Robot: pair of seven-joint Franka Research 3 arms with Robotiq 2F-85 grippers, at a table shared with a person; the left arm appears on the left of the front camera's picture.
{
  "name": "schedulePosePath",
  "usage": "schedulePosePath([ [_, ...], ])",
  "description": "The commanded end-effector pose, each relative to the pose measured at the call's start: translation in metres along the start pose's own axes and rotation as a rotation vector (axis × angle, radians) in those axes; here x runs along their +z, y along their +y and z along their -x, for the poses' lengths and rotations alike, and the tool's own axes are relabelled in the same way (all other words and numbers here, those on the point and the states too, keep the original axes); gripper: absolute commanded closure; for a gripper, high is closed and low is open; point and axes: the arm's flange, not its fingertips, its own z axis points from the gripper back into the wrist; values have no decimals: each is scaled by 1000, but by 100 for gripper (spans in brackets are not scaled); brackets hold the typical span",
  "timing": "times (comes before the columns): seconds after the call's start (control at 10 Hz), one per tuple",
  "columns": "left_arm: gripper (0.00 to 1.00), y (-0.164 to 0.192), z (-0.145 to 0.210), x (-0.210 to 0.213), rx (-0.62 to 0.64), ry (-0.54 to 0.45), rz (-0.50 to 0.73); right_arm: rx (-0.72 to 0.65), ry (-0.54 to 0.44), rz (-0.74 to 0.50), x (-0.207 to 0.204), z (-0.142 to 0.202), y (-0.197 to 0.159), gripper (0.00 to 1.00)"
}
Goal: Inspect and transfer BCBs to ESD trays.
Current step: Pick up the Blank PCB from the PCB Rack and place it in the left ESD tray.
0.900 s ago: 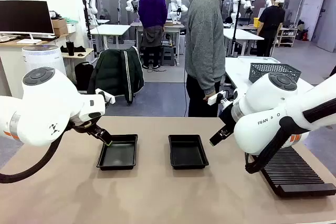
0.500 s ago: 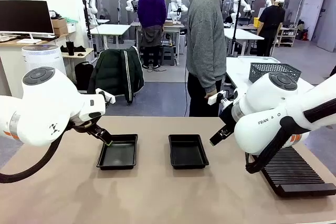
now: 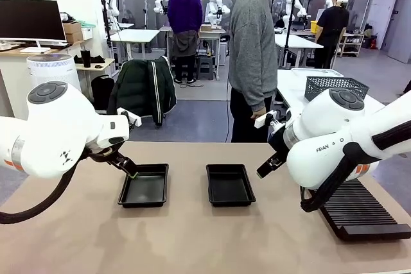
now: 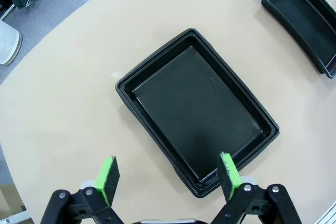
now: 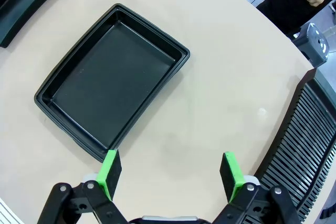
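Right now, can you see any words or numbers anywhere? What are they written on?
"FRAN": black letters on the right arm; the marks after them are too unclear to read.
Left arm: a small black logo, no letters.
Left ESD tray and right ESD tray: no print to be seen.

White rounded left arm (image 3: 58, 129), right arm (image 3: 359, 136) with dark lettering (image 3: 329, 147), grey joint caps (image 3: 47, 92), black cables (image 3: 38, 206), black left gripper (image 4: 168, 174), right gripper (image 5: 170, 174), green pads (image 4: 107, 174)
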Motion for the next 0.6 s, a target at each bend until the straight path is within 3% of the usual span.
schedulePosePath([
  [0.0, 0, 1, 0, 0, 3, 0, -1, -1, 0, 0, 0, 0, 0, 0],
  [0.5, 0, 1, 0, 0, 3, 0, -1, -1, 0, 0, 0, 0, 0, 0],
])
